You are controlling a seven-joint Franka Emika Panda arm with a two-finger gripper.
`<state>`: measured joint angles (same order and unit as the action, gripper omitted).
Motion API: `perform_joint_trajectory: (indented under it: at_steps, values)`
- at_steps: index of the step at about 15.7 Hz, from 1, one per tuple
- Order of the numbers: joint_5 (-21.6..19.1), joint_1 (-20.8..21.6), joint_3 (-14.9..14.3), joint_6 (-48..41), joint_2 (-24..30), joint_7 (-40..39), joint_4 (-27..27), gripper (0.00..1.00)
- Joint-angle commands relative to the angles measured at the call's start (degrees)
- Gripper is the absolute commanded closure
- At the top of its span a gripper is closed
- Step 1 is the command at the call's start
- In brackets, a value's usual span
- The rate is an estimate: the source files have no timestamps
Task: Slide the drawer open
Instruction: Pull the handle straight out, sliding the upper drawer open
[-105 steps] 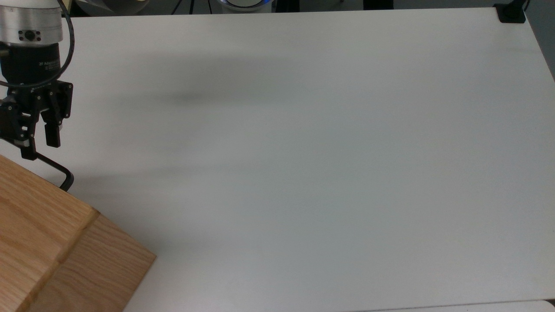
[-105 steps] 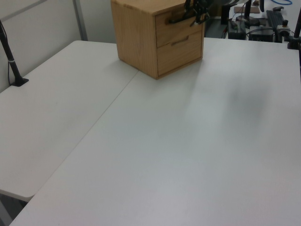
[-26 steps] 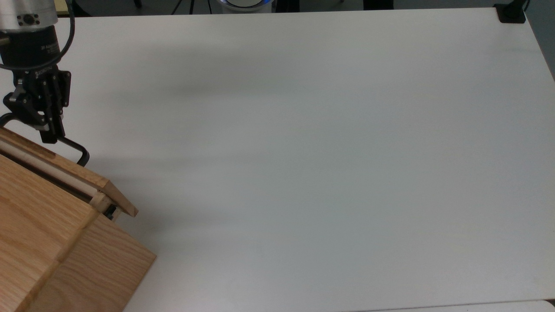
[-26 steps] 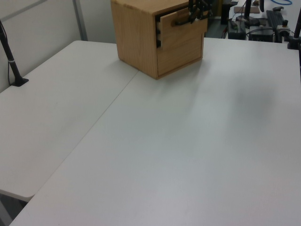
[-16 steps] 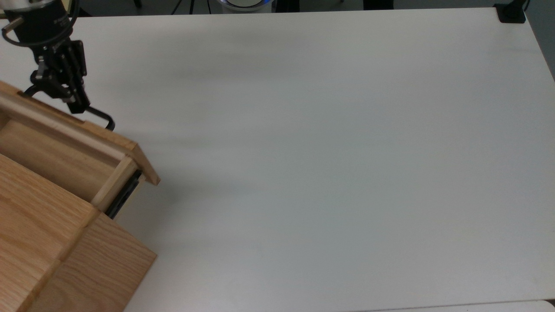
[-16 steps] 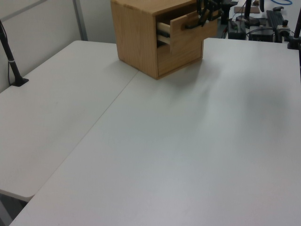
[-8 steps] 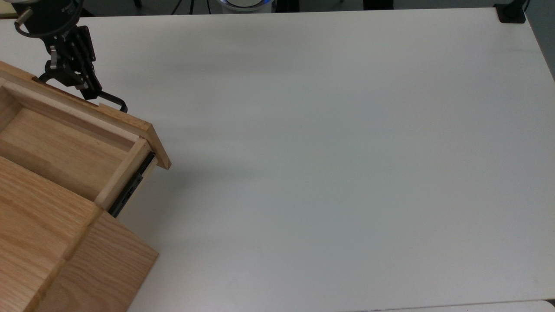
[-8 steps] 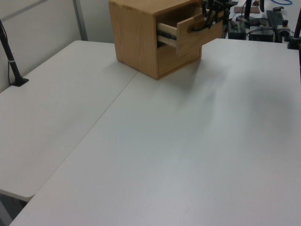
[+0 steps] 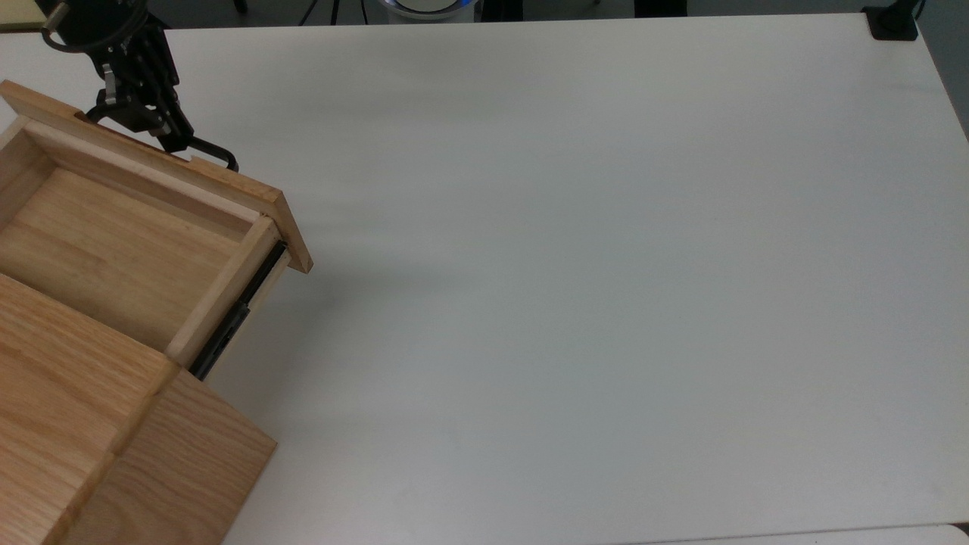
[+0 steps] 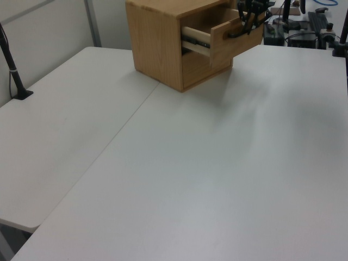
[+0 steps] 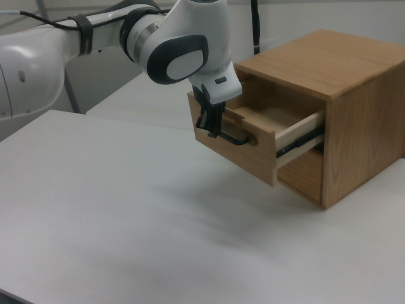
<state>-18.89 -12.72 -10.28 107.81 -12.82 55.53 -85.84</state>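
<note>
Right view, near to far: bare white worktop [image 11: 126, 215] fills the lower frame. Above it, mid-frame, my gripper [image 11: 211, 124] points down and is clamped on the handle [image 11: 235, 137], the thin black bar on the front panel of the drawer [image 11: 266, 136]. My white arm [image 11: 95, 44] comes in from the upper left of the frame.

The drawer is the upper one, slid well out of the cabinet [image 11: 342, 95], with its front panel hanging over the worktop. Inside looks like bare wood, no contents visible. A black side rail [image 11: 300, 144] is exposed between the drawer side and the cabinet opening. A lower drawer front sits flush under it. The cabinet stands on the worktop at the right of the frame.

Top view: the cabinet [image 9: 91, 424] is in the lower left corner and the drawer [image 9: 144, 227] extends from it toward the upper left. The gripper [image 9: 151, 125] is at the upper left of the frame, on the handle [image 9: 216, 155] just past the front panel. The rail [image 9: 242, 310] shows along the drawer's right side. The rest of the worktop [image 9: 606, 265] is bare.

Left view: the cabinet [image 10: 157, 43] is at the top centre, the drawer [image 10: 228, 35] sticks out to its right, and the gripper [image 10: 249, 22] is at the drawer front.
</note>
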Motion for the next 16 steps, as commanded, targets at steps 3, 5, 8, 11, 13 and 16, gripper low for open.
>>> perform_joint_trajectory:
  at_steps: [3,5,8,11,13,16]
  values:
    - [-0.3,2.0,1.5,-5.8,2.7,-12.2,-3.1,1.00]
    - [-0.3,2.0,1.5,-7.4,2.8,-13.7,-3.1,1.00]
    - [-0.3,2.0,1.5,-9.9,3.1,-15.3,-3.1,1.00]
    - [-0.3,1.9,1.5,-11.7,3.1,-16.7,-3.1,1.00]
    - [-0.3,1.9,1.4,-13.3,3.2,-18.2,-3.1,1.00]
    - [-0.3,1.8,1.4,-15.1,3.4,-19.5,-3.1,1.00]
